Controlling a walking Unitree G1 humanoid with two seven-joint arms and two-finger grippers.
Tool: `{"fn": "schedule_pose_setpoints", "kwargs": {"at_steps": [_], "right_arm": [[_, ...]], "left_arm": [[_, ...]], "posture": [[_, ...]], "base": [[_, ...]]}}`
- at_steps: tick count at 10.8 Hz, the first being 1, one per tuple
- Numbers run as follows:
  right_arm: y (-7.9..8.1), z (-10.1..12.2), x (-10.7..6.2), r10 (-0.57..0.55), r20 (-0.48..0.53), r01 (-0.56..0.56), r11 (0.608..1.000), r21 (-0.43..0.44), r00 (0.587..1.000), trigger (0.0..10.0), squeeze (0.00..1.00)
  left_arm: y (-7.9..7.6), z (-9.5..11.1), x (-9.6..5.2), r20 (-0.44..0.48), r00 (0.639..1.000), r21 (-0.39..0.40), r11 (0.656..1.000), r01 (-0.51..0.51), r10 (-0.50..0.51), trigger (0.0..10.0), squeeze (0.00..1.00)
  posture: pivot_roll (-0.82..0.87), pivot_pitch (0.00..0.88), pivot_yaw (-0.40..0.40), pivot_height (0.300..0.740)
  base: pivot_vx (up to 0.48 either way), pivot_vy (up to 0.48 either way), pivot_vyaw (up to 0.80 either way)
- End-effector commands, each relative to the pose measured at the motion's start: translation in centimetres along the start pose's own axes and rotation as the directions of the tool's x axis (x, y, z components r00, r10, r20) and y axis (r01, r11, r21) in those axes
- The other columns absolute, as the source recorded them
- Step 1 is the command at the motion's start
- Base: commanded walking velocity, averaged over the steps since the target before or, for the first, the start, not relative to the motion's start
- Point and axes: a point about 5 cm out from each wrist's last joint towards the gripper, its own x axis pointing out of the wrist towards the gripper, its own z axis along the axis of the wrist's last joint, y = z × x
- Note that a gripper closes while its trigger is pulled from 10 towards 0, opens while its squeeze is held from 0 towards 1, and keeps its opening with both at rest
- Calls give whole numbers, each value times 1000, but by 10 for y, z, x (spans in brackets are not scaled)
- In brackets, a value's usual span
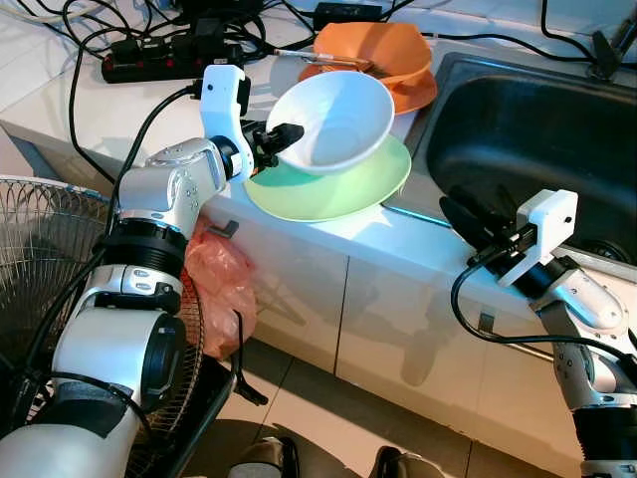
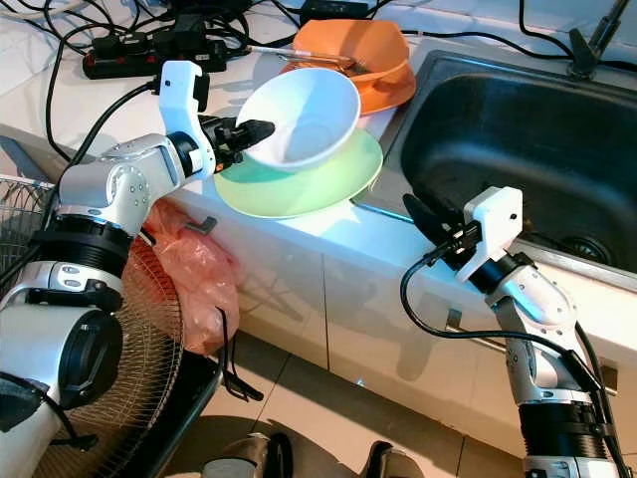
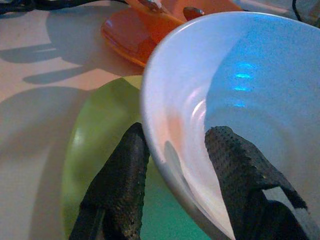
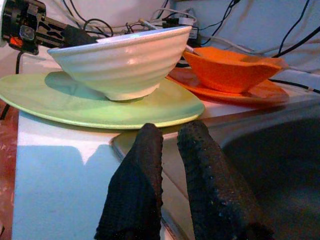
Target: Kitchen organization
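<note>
A white bowl rests slightly tilted on a light green plate at the counter's front edge. My left gripper is shut on the bowl's near-left rim, one finger inside and the other finger outside above the plate. Behind them an orange bowl sits on an orange plate with a utensil lying across it. My right gripper hovers over the counter edge beside the sink, right of the green plate, its fingers nearly together with nothing between them.
A power strip and tangled black cables lie at the counter's back left. A floor fan stands at the left by my arm. A pink plastic bag hangs on the white cabinet front below the plates.
</note>
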Motion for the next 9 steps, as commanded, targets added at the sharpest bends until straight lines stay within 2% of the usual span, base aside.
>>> {"fn": "schedule_pose_setpoints", "kwargs": {"at_steps": [1,6,9], "right_arm": [[6,-8,0,17,-31,-17,1000,25,999,10000,0],[5,-8,1,17,-36,-16,1000,20,999,10000,0],[4,-9,1,12,-37,-11,1000,19,999,10000,0]], "left_arm": [[3,-1,-1,-1,1000,1,1000,-13,13,0,0],[5,2,-3,20,1000,-10,1000,-23,23,0,0],[0,4,-3,63,998,-35,999,5,-3,0,0]], "posture": [[72,152,82,740],[77,161,77,740],[77,160,74,740]], "base": [[0,0,0],[0,0,0],[0,0,0]]}}
